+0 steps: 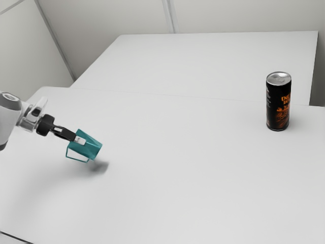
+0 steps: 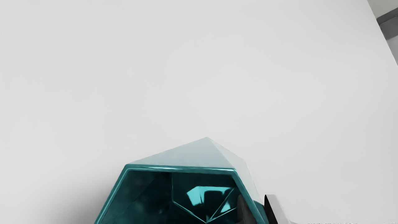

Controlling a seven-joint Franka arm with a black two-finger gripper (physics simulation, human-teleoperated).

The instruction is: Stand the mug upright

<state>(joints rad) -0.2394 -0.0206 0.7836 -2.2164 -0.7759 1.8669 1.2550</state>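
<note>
The mug (image 1: 87,147) is tipped over at a slant above the table (image 1: 193,178), in the part toward the exterior view's left, well in from the near edge. Its mouth faces the tool (image 1: 79,139), and its handle (image 1: 77,159) hangs on the lower side. A shadow (image 1: 99,166) falls beneath it, so it seems slightly raised, though whether a low corner touches cannot be told. The tool is closed on the mug's wall, one finger inside the mouth and one outside, close to the rim (image 2: 180,168)

The faceted walls look thin, hard and glossy: probably light and stiff, likely to slip or pivot under a small pinch, and perhaps brittle if knocked. A flat side wall beside the rim is a sensible hold, since it leaves the base free and keeps the slim handle out of the squeeze. Standing it up calls for turning the mouth upward, then a gentle lowering until the base sits flat. The can (image 1: 278,104) near the far edge is well apart
</note>
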